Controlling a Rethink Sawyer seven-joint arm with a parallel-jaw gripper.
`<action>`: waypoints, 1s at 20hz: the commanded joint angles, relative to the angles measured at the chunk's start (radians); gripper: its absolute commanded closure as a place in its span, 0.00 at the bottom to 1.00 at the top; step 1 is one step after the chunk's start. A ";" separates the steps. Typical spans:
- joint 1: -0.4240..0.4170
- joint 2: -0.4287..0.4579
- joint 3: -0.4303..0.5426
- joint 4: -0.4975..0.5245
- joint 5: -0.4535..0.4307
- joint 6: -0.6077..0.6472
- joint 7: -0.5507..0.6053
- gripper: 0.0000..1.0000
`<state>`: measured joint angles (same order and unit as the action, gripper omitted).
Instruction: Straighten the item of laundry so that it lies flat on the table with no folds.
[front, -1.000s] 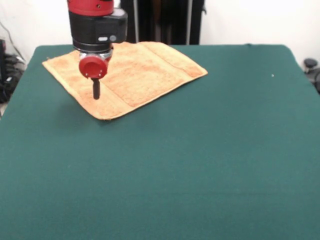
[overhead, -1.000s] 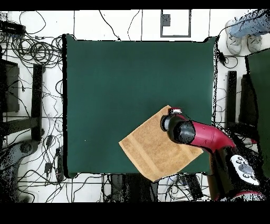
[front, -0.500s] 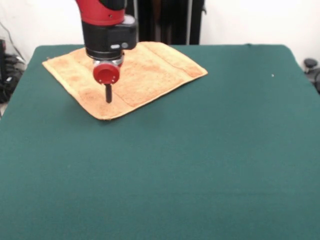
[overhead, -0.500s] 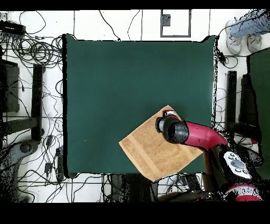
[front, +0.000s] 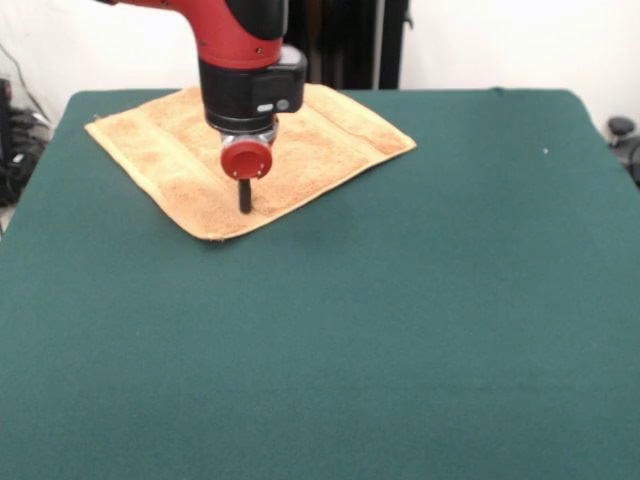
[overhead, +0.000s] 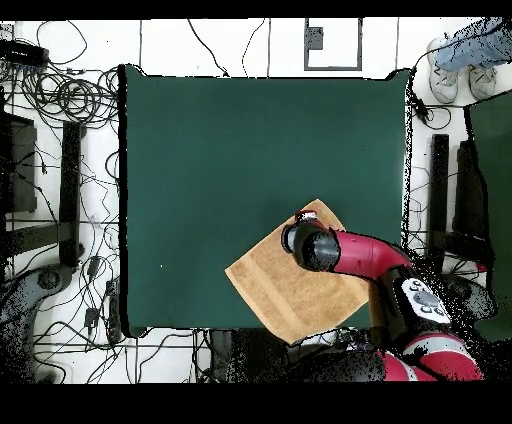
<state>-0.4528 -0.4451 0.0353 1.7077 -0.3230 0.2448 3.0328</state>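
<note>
A: At the far left corner of the bench (front: 400, 320), seen from the front, lies the towel (front: 150, 150), set at a slant to the bench edges. Its left corner sits near the bench's left edge, and a woven band runs just inside that end.

B: And further right?

A: Above the towel's middle, towards its near edge, the pincer (front: 245, 197) comes down from the red and black arm. Only one dark tip shows below the red disc, just above or touching the cloth; I cannot tell which, nor whether the pincer is apart or together.

B: Does it hold any cloth?

A: None that I can see. Right of it the towel runs on to its second band and right corner, and past that the bench is plain green.

B: From above?

A: The towel (overhead: 270, 280) is a tilted rectangle near the robot's side of the bench (overhead: 200, 150), the arm's head covering part of it and the pincer itself hidden.

B: So how far along?

A: Nearly done, I would judge. The cloth looks spread in one layer, with no corner turned over. The near edge looks slightly thick, perhaps a hem. What is left, at most, is smoothing that edge and whatever the arm hides.
</note>
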 joint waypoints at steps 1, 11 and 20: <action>0.100 0.223 -0.049 -0.105 -0.015 -0.137 0.052 1.00; 0.106 0.332 -0.161 -0.186 -0.101 -0.210 -0.023 1.00; -0.018 0.393 -0.128 -0.203 -0.288 -0.518 -0.094 1.00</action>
<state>-0.3371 -0.4168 -0.0770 1.6665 -0.4445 0.1262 3.0330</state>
